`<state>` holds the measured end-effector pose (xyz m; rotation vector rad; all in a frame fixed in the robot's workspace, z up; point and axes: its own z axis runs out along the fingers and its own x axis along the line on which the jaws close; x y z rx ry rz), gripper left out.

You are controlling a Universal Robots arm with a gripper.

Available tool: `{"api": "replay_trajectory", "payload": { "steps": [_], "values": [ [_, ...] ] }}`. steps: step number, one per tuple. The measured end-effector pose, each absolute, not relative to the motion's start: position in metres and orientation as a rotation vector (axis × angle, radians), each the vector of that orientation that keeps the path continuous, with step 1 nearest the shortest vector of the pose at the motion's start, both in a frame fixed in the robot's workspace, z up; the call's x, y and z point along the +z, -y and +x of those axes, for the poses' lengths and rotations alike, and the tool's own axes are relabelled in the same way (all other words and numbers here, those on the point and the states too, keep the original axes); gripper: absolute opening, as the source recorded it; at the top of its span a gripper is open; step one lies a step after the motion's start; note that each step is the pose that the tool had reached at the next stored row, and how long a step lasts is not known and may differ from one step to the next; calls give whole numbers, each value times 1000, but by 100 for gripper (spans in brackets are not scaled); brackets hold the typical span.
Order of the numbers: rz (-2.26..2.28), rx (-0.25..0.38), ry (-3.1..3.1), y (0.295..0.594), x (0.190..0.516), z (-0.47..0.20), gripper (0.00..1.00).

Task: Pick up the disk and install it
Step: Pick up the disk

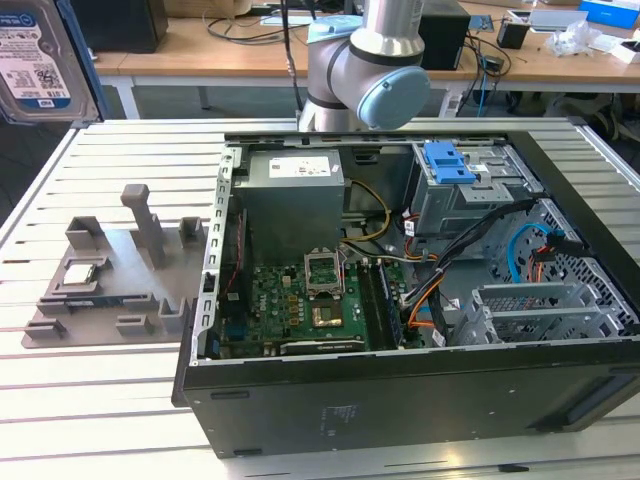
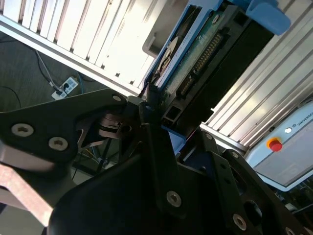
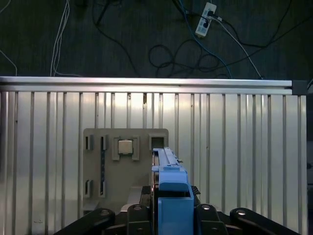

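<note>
The disk (image 1: 38, 58), silver with a white-and-blue label and a blue carrier frame, hangs high at the exterior view's far left, above the table's corner. In the first wrist view the disk (image 3: 168, 188) shows edge-on, blue frame end toward the camera, in front of the grey fixture plate's right edge. In the second wrist view the disk's (image 2: 198, 56) green circuit-board side faces the camera. My gripper (image 2: 149, 110) is shut on the disk, and its black fingers (image 3: 137, 215) press against the disk's flat sides.
The open computer case (image 1: 400, 400) lies on the slatted table, with a grey drive cage (image 1: 465, 205) topped by a blue bracket (image 1: 448, 162) at its back right. A grey fixture plate (image 1: 110, 290) holding a chip (image 3: 124, 146) sits left of the case. The arm's base (image 1: 360, 70) stands behind.
</note>
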<state>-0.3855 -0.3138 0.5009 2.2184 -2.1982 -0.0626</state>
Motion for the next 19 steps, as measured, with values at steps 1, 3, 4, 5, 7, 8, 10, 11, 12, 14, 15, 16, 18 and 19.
{"api": "replay_trajectory", "payload": {
  "steps": [1,3,4,5,7,8,10,11,12,14,15,16,18,19],
  "values": [
    [2218,-63,2198,314,509,-386,37],
    [2218,-63,2198,314,525,-386,37],
    [2218,-63,2198,314,526,-386,37],
    [2218,-63,2198,314,527,-386,37],
    [2218,-63,2198,314,529,-386,37],
    [2218,-63,2198,314,530,-386,37],
    [2218,-63,2198,314,532,-386,37],
    [2218,-63,2198,314,534,-386,37],
    [2218,-63,2198,314,535,-386,37],
    [2218,-63,2198,314,538,-386,37],
    [2218,-63,2198,314,539,-386,37],
    [2218,-63,2198,314,540,-386,37],
    [2218,-63,2198,314,543,-386,37],
    [2218,-63,2198,314,544,-385,37]
  ]
}}
